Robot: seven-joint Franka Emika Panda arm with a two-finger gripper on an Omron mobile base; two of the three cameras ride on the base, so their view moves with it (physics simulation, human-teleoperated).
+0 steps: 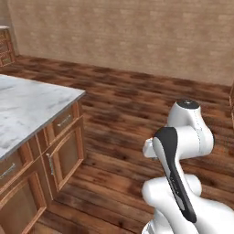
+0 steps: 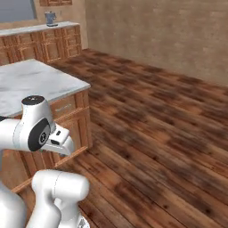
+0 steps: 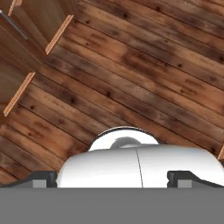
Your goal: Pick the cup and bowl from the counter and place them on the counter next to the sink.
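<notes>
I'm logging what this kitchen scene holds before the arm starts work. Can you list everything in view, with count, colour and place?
counter: one, white marble with grey veins, at the left in both base views.
cabinet fronts: several, brown wood with metal handles, under the counter.
far cabinets: one run, brown wood with a pale top, along the back wall at the upper left of the right base view.
small bluish object: one, on that far top; too small to identify.
floor: dark brown wooden planks, across all views.
wall: tan brick, behind the floor.
arm: one, white with dark joints, folded low beside the counter.
gripper: one, dark fingertips wide apart, holding nothing, pointing at the floor.
</notes>
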